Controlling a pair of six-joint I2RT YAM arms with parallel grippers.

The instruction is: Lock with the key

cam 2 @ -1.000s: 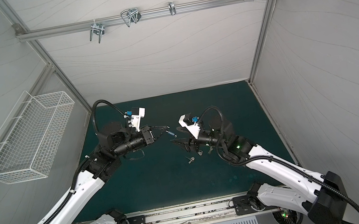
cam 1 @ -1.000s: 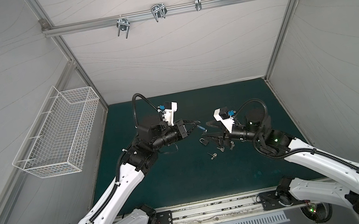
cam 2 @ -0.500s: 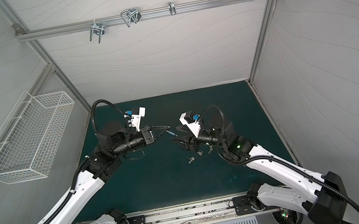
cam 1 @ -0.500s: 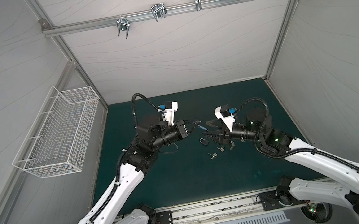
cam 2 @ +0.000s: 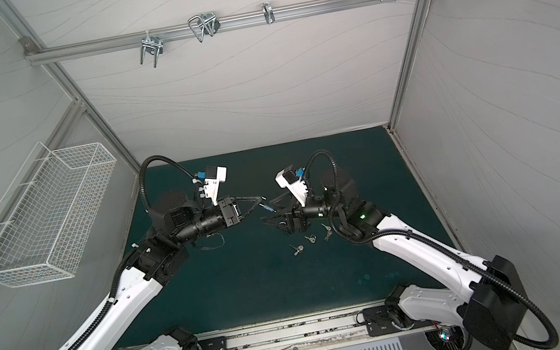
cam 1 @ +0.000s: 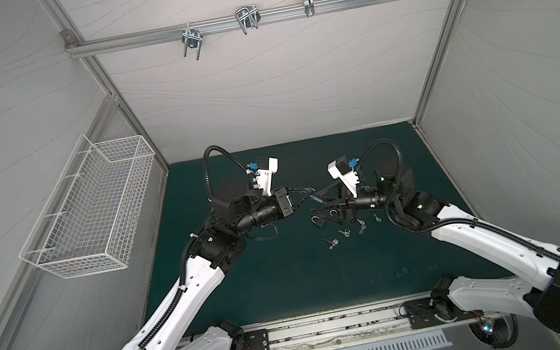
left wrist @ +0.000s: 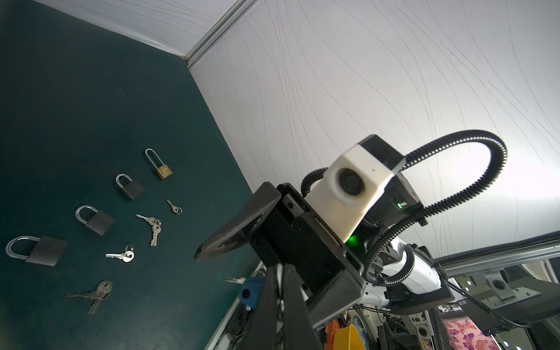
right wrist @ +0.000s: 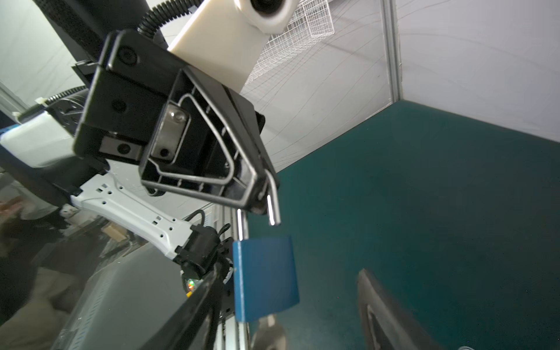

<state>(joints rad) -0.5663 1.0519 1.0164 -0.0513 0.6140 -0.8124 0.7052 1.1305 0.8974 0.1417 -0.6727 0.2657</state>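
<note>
Well, biggest first: the green mat (cam 1: 289,279) covers the cell floor, and off its left edge the white wire basket (cam 1: 91,217) hangs on the wall, with only wall showing through its mesh. Over the mat's middle the two arms meet nose to nose. The left gripper (right wrist: 257,200) is pinched tight on the shackle (right wrist: 272,209) of the blue padlock (right wrist: 265,278), so the lock hangs clear above the mat. Its long axis runs from the pinched shackle out to the body, body end toward the right gripper (right wrist: 295,272). One shackle leg stands free of the body. The right gripper's fingers (right wrist: 381,303) are spread wide either side of the body, gripping nothing. A blurred silver key (right wrist: 268,331) shows at the body's far end. Flat on the mat lie four spare padlocks (left wrist: 98,221) and some loose keys (left wrist: 121,256).
</note>
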